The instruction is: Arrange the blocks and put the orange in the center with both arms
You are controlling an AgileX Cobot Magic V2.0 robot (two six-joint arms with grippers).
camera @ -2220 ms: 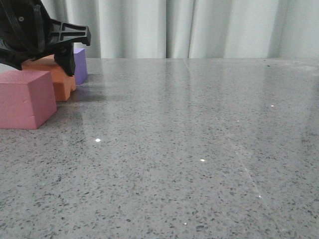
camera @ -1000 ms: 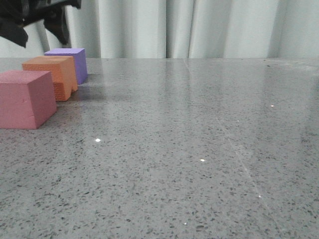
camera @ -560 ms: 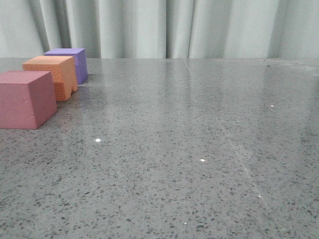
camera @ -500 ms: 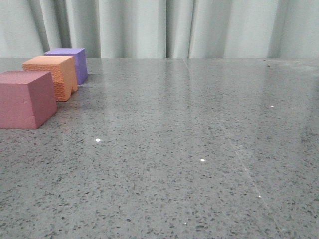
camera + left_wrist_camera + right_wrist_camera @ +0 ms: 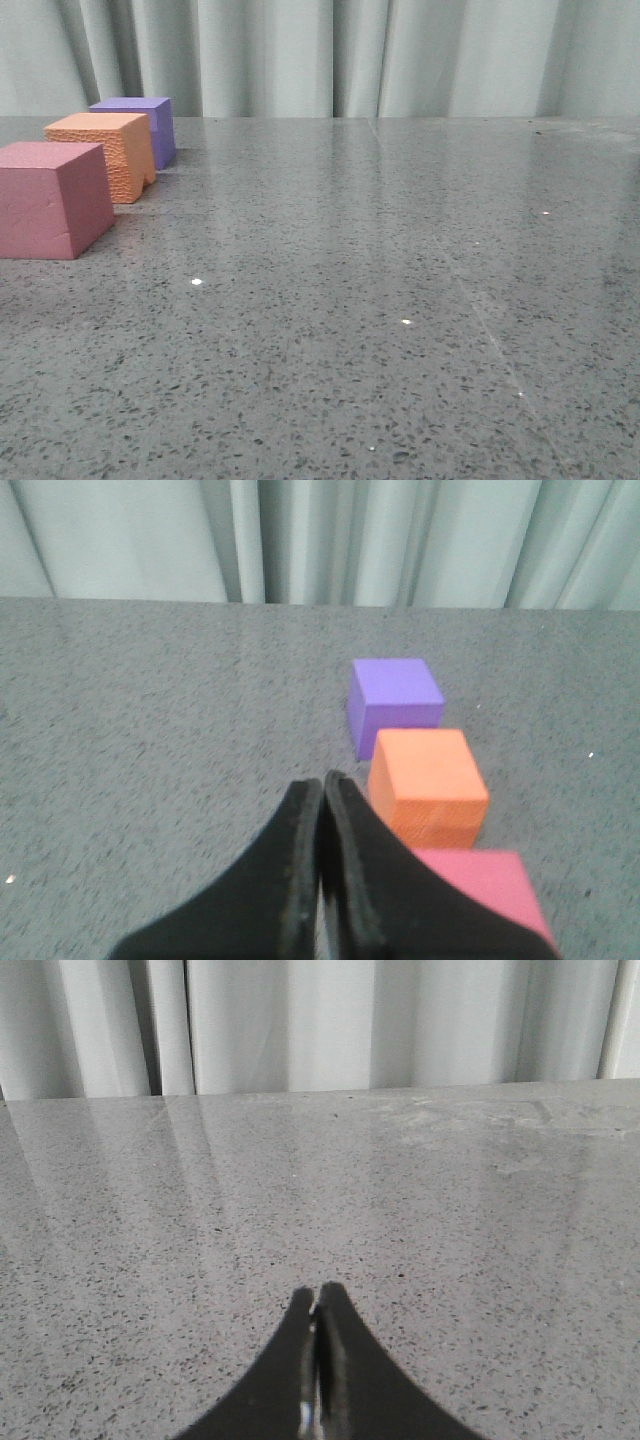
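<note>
Three foam cubes stand in a row at the table's far left. The pink-red cube [image 5: 52, 199] is nearest, the orange cube [image 5: 105, 154] is in the middle, and the purple cube [image 5: 140, 126] is farthest. The left wrist view shows the same row: purple [image 5: 395, 699], orange [image 5: 427, 783], pink-red [image 5: 484, 889]. My left gripper [image 5: 322, 783] is shut and empty, held above the table back from the cubes. My right gripper [image 5: 317, 1296] is shut and empty over bare table. Neither gripper shows in the front view.
The grey speckled tabletop [image 5: 380, 280] runs back to a pale curtain [image 5: 330, 55]. The cubes stand close together near the table's left edge.
My left gripper was at the orange and purple cubes earlier, then lifted up and out of the front view. The orange cube now stands free between the other two.
</note>
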